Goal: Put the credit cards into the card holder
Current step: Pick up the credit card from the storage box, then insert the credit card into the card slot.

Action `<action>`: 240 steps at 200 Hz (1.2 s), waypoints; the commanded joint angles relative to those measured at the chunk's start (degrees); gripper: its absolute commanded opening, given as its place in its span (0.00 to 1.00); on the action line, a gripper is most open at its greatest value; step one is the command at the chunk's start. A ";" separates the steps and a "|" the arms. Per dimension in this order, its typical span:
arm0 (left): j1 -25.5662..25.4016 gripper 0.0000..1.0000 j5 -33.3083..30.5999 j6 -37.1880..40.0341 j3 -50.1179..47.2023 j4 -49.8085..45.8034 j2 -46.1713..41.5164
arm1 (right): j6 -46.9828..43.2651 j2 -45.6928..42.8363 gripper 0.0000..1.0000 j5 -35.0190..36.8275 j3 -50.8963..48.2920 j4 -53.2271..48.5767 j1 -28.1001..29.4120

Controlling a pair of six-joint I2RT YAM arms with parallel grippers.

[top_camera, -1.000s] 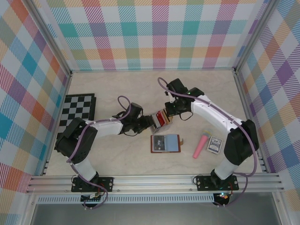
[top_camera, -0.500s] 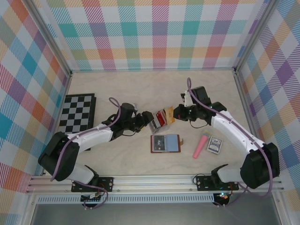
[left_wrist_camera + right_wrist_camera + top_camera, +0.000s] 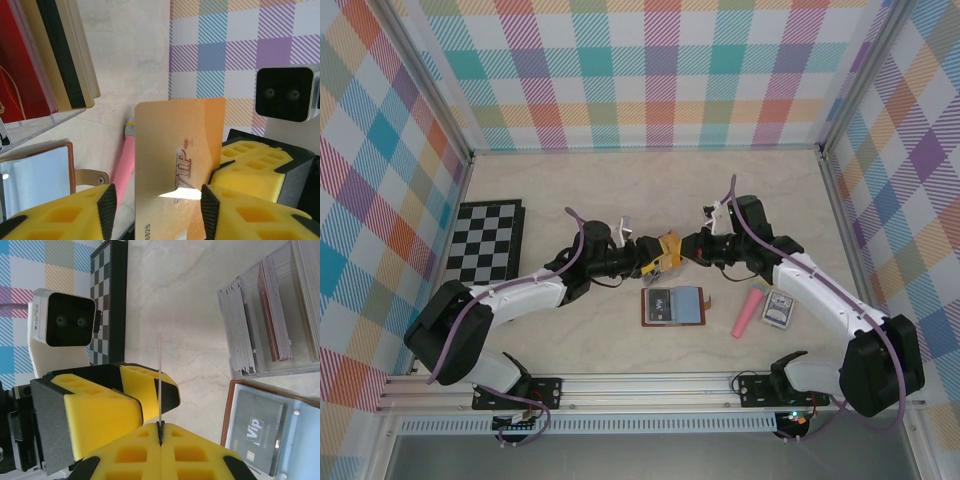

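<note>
A fixed overhead camera took in the table (image 3: 570, 190), while the left wrist camera (image 3: 62, 317) and right wrist camera (image 3: 287, 92) faced each other closely across an orange card (image 3: 175, 150).

far table (image 3: 650, 185) — open | obstacles, near centre — card holder (image 3: 672, 306), pink microphone (image 3: 750, 312)

orange card (image 3: 175, 175): "VIP" stamped into the face in slanted letters, running sideways in the left wrist view
same card, bottom edge: a few tiny digits, cut off, can't really make them out
grey card (image 3: 255, 432) in the card holder (image 3: 307, 435): "Vip" in big white letters
small print beside it: too blurry to read tbh
</note>
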 commanded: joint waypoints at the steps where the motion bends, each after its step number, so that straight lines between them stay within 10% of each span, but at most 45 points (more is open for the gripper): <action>1: -0.36 0.40 1.17 -0.53 -0.22 2.94 -0.24 | 1.70 -1.43 0.03 -1.69 -1.39 2.55 -0.10; 78: -0.48 0.02 -0.60 3.45 -1.70 -3.66 -4.36 | 0.66 -1.39 0.19 2.16 -3.71 -2.44 -0.11; 136: -4.98 0.00 -8.79 9.84 -3.34 -17.13 -6.17 | -1.98 0.08 0.33 7.10 -9.50 -8.15 2.19; 240: -11.38 0.00 -13.34 9.41 -5.47 -8.74 5.60 | -4.09 6.53 0.28 16.18 -13.30 -9.24 3.04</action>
